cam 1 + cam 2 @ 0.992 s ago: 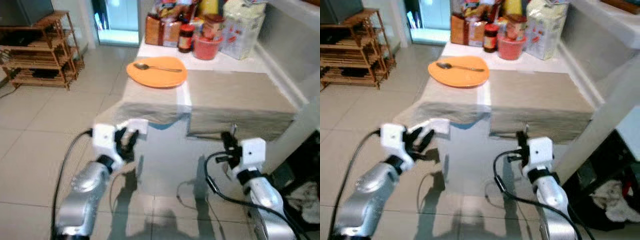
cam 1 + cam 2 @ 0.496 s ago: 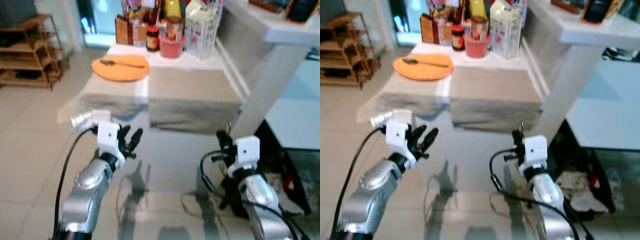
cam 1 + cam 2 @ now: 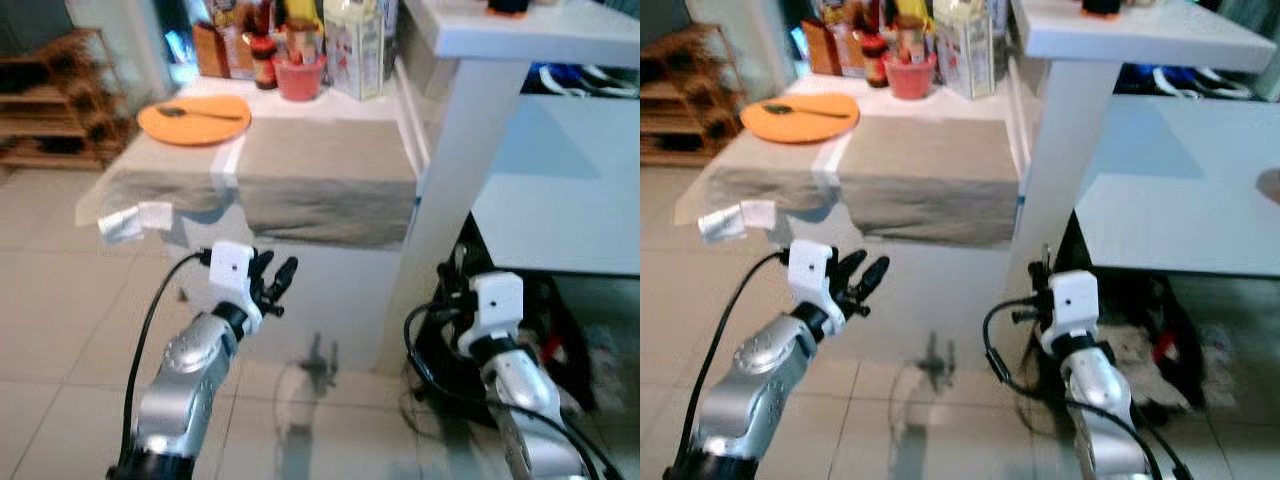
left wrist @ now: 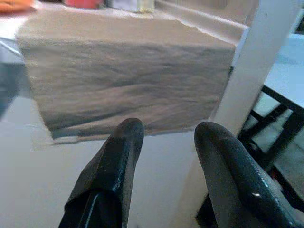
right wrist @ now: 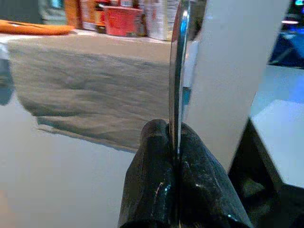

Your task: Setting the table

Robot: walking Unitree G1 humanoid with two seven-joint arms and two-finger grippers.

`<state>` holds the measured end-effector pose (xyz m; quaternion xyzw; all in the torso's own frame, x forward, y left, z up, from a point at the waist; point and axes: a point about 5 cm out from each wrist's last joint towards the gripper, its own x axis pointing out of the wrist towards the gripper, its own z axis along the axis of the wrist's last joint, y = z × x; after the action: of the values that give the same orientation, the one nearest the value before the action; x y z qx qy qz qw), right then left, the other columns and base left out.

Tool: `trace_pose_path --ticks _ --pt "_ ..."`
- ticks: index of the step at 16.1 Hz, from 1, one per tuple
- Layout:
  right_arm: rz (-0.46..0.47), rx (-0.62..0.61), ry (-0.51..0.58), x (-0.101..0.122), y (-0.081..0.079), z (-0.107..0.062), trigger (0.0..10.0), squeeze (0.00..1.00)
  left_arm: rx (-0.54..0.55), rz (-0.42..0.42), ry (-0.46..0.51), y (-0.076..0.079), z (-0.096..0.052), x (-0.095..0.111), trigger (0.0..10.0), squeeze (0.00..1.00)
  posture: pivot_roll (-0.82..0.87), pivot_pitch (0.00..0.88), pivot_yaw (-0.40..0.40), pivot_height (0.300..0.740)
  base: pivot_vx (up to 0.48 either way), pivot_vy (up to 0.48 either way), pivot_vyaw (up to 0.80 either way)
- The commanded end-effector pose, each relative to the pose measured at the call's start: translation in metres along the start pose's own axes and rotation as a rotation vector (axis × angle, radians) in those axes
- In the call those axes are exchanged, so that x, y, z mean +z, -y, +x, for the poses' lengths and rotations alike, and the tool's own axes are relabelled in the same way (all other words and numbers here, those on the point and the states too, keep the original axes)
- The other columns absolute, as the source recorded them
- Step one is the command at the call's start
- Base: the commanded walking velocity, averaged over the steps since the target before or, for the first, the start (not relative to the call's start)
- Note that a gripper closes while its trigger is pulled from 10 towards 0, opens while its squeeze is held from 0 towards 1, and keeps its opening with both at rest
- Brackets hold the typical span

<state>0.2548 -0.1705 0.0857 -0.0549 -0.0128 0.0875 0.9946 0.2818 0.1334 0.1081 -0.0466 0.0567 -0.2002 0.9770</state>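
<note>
At eleven o'clock your orange plate (image 3: 194, 120) with its spoon (image 3: 199, 113) has slid leftward as the view swung right. Left gripper (image 3: 272, 287) spread, empty. Right gripper (image 5: 174, 142) pinches a thin metal utensil (image 5: 177, 66), not yet laid.

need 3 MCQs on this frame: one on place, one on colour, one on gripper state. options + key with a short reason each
1. Where does the spoon lie?
A. on the round orange plate
B. on the grey-beige table mat
C. on the floor

2. What colour is the small tub by the jars at the back of the table?
A. blue
B. red
C. green

3. How is the right gripper?
A. open and empty
B. shut on the thin flat metal utensil
C. shut on the mat

Key: 1 A, the spoon rests across the plate. 2 B, the tub is plainly red. 3 B, the right wrist view shows the fingers pinched on the metal strip.
</note>
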Motion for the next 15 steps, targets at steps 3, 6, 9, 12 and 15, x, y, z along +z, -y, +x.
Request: trace_pose_path --ticks 3,6,9,12,15 --pt "-0.034 -0.004 0.035 0.007 0.003 0.0 0.0 0.0 0.011 0.01 0.003 -0.001 0.005 0.003 10.0 0.0 0.01 0.0 0.01 0.74 0.0 -0.451 0.0" --pt "-0.024 -0.013 0.037 0.007 0.001 -0.001 0.0 0.0 0.036 -0.001 -0.005 -0.002 0.009 0.001 10.0 0.0 0.01 0.0 0.011 0.74 0.0 -0.434 0.0" --pt "-0.032 -0.033 0.037 0.006 0.003 -0.003 0.0 0.0 0.068 -0.009 -0.024 -0.01 0.006 -0.004 10.0 0.0 0.01 0.0 0.013 0.74 0.0 -0.43 0.0" --pt "-0.05 -0.083 0.036 0.006 0.013 -0.01 0.0 0.0 0.17 -0.004 -0.082 -0.038 -0.016 -0.019 10.0 0.0 0.0 0.0 0.022 0.74 0.0 -0.445 0.0" --pt "-0.077 -0.173 0.009 -0.002 0.028 -0.024 0.0 0.0 0.255 -0.054 -0.085 -0.054 -0.041 -0.03 10.0 0.0 0.01 0.0 0.021 0.74 0.0 -0.466 0.0"
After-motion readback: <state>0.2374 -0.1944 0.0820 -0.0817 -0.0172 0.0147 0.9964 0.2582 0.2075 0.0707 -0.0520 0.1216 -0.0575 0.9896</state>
